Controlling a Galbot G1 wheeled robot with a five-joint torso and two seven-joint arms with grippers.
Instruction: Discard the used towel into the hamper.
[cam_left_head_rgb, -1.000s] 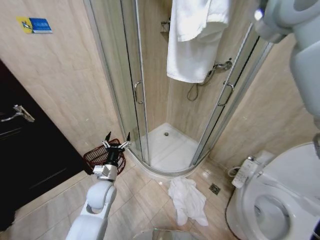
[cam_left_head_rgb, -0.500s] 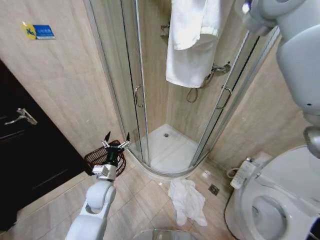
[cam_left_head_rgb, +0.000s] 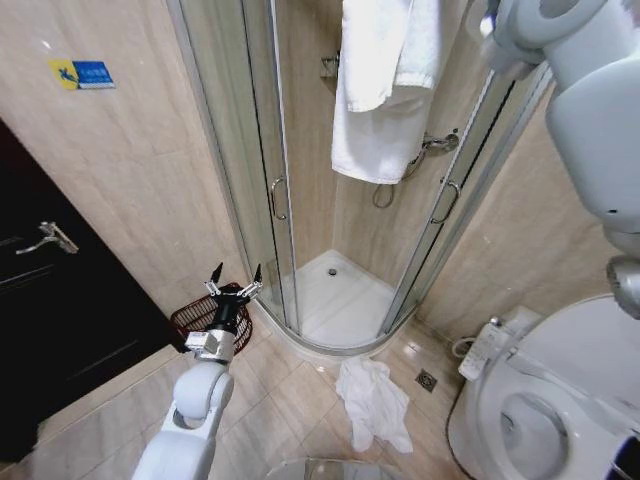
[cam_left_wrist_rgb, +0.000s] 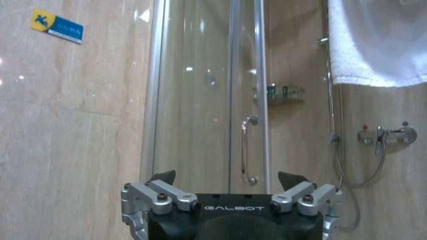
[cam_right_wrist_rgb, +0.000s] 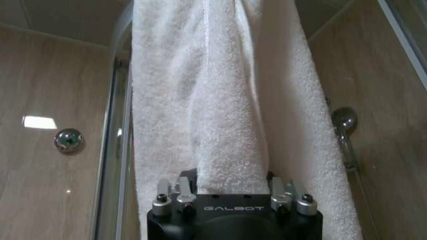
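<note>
A large white towel hangs in folds high at the shower's opening. My right arm is raised at the upper right. In the right wrist view my right gripper is closing on a fold of the towel. The hamper, a dark reddish-brown wire basket, stands on the floor against the wall beside the shower. My left gripper is open well above the hamper, fingers pointing up. In the left wrist view the left gripper faces the glass shower door.
A crumpled white cloth lies on the tiled floor before the shower tray. A toilet takes up the lower right. A dark door with a handle is at the left. The shower mixer hangs behind the towel.
The whole head picture has shifted slightly, so the camera has moved. The right arm now takes up more of the upper right. The left arm and hamper have stayed put.
</note>
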